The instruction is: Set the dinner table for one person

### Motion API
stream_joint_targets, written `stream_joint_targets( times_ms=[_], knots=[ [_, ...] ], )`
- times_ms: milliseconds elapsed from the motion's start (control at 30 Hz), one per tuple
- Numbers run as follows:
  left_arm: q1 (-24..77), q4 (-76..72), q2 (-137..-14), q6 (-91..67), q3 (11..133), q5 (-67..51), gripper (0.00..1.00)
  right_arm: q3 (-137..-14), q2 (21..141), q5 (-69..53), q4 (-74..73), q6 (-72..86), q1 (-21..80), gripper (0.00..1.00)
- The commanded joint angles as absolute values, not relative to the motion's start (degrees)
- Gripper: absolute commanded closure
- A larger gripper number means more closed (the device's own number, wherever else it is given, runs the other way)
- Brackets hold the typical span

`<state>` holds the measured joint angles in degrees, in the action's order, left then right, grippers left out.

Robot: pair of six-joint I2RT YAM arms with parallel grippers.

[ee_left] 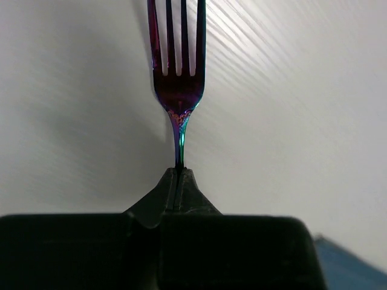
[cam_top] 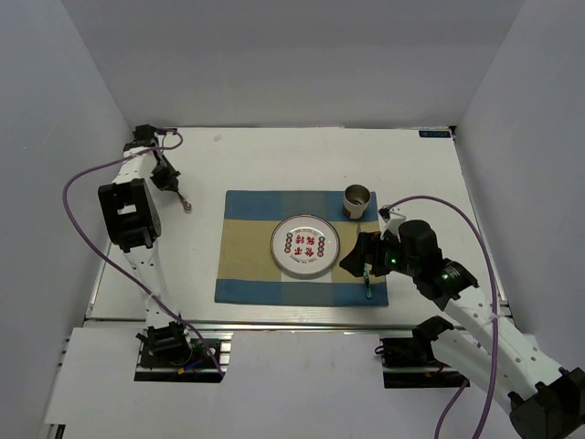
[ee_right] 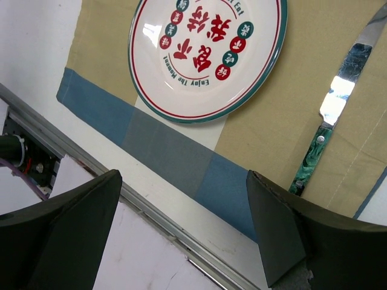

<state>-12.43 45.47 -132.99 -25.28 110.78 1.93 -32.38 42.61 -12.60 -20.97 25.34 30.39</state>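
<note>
The white dinner table (cam_top: 302,155) bears a blue-and-tan placemat (cam_top: 247,256). On the mat are a white plate with red lettering (cam_top: 304,245), a metal cup (cam_top: 356,201) at the back right, and a green-handled knife (cam_top: 366,279) to the right of the plate. My left gripper (cam_top: 174,187) is shut on the handle of an iridescent fork (ee_left: 178,84), held over bare table left of the mat. My right gripper (cam_top: 356,261) is open and empty above the mat's front right, beside the knife (ee_right: 329,121) and the plate (ee_right: 205,54).
An aluminium rail (cam_top: 274,322) runs along the table's front edge and also shows in the right wrist view (ee_right: 151,211). White walls enclose the left, back and right sides. The arm bases sit below the rail, and purple cables loop up along the arms.
</note>
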Motion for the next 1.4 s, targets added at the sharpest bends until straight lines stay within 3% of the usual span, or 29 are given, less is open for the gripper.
stream_joint_targets(
  times_ms=[0, 167, 267, 400, 533, 867, 1367],
  knots=[
    [-7.6, 47.1, -120.9, -24.3, 108.8, -9.2, 1.00, -31.6, 40.8, -14.0, -20.1, 25.7, 30.7, 0.11],
    [1.6, 50.2, -113.8, -19.8, 105.5, -14.8, 1.00, -31.6, 41.1, -12.8, -20.8, 24.7, 30.5, 0.11],
    [6.6, 51.1, -109.7, -19.2, 98.1, -10.6, 1.00, -32.1, 41.0, -14.1, -20.9, 24.3, 30.6, 0.11],
    [10.6, 42.3, -103.2, -21.0, 79.0, -8.6, 1.00, -32.2, 40.2, -15.2, -21.5, 24.1, 30.5, 0.11],
    [14.5, 37.3, -99.6, -22.4, 71.1, -7.0, 1.00, -32.3, 40.0, -16.1, -22.3, 23.7, 30.5, 0.11],
    [18.5, 34.2, -91.9, -25.2, 61.1, -1.6, 1.00, -31.8, 40.5, -17.1, -22.2, 23.5, 30.5, 0.11],
    [23.5, 33.4, -93.9, -26.7, 55.9, 3.2, 1.00, -31.7, 41.1, -17.2, -21.8, 23.8, 30.6, 0.11]
  ],
)
